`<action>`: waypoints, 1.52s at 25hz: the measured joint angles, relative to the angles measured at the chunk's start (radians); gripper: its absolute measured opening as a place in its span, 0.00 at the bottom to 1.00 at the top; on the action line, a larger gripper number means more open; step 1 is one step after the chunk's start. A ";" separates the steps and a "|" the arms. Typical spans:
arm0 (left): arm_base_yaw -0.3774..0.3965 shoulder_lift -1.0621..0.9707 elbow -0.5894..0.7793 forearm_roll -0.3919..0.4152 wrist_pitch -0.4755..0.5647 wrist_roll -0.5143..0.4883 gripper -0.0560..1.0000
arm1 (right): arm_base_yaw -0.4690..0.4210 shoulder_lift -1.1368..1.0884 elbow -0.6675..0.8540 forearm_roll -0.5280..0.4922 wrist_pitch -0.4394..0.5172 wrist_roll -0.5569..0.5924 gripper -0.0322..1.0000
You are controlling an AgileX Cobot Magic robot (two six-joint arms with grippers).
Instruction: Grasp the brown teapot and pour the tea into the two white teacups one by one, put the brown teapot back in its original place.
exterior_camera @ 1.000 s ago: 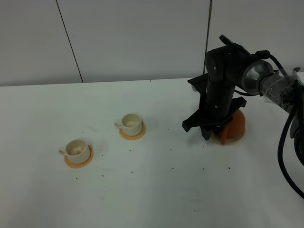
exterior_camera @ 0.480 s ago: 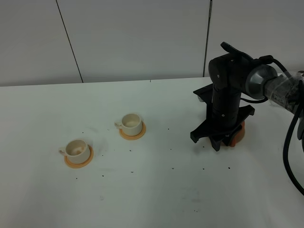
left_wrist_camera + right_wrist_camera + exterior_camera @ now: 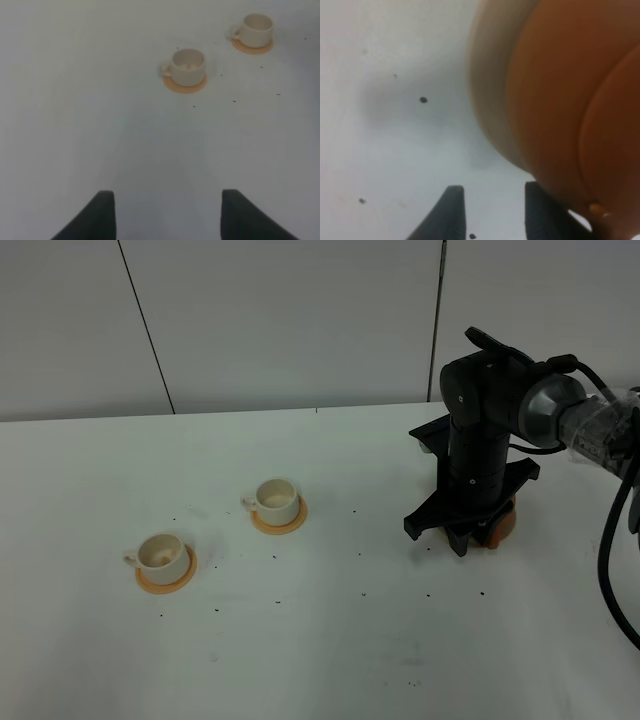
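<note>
Tabletop (image 3: pixel 300 660), plain white, spreads wide under everything. Over its right side stands the black robot arm (image 3: pixel 480 440), hiding most of the squat reddish-brown clay teapot (image 3: pixel 505 522), which sits on a pale beige round coaster (image 3: pixel 487 85). The right tool (image 3: pixel 492 212) hangs low just beside the pot, its fingers apart with only bare tabletop between them, gripping nothing. The left tool (image 3: pixel 167 215) is spread wide too, above the tabletop and well apart from the cups. Two small cream-white teacups, one nearer (image 3: pixel 165 553) and one farther (image 3: pixel 275 496), stand on round orange saucers (image 3: pixel 281 528) towards the left. Tiny dark specks (image 3: pixel 362 593) dot the surface.
</note>
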 joint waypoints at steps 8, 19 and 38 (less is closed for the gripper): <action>0.000 0.000 0.000 0.000 0.000 0.000 0.56 | 0.000 0.000 0.002 -0.018 0.006 0.003 0.30; 0.000 0.000 0.000 0.000 0.000 -0.001 0.56 | 0.001 -0.014 0.034 -0.023 0.001 0.029 0.30; 0.000 0.000 0.000 0.000 0.000 -0.001 0.56 | -0.026 -0.160 0.035 -0.009 0.000 0.217 0.30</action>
